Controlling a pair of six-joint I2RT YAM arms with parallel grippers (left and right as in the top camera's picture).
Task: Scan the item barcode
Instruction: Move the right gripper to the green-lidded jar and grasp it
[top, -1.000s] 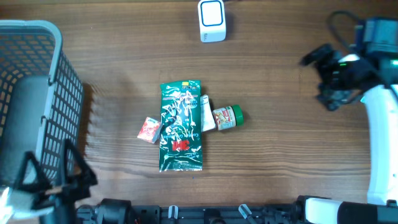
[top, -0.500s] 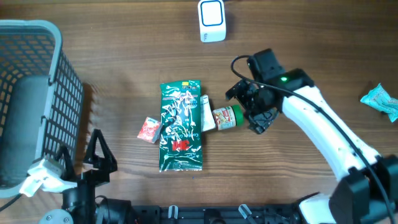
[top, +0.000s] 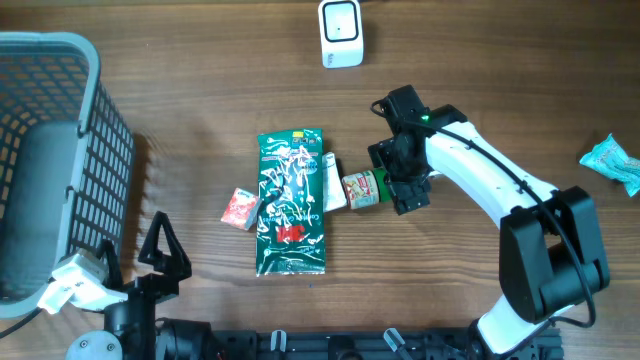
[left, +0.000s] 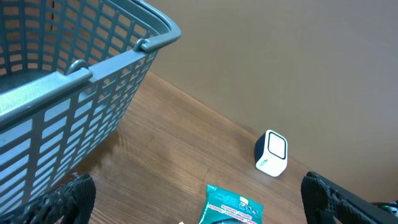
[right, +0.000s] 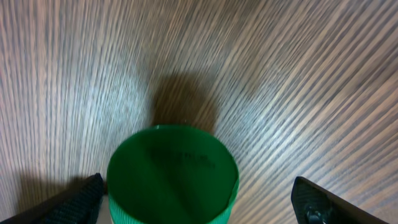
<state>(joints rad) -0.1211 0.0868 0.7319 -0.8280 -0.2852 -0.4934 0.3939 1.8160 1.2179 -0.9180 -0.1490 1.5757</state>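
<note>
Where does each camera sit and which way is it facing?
Overhead: above the table, looking straight down; right gripper at jar, left gripper near edge.
Left wrist: low, facing across to basket and scanner; own fingertips in bottom corners.
Right wrist: looking down on jar lid; fingertips in corners.
Shared: overhead and left wrist both show scanner.

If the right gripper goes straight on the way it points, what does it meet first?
The green lid of the jar, sitting between the right gripper's open jaws; how far off is unclear.
</note>
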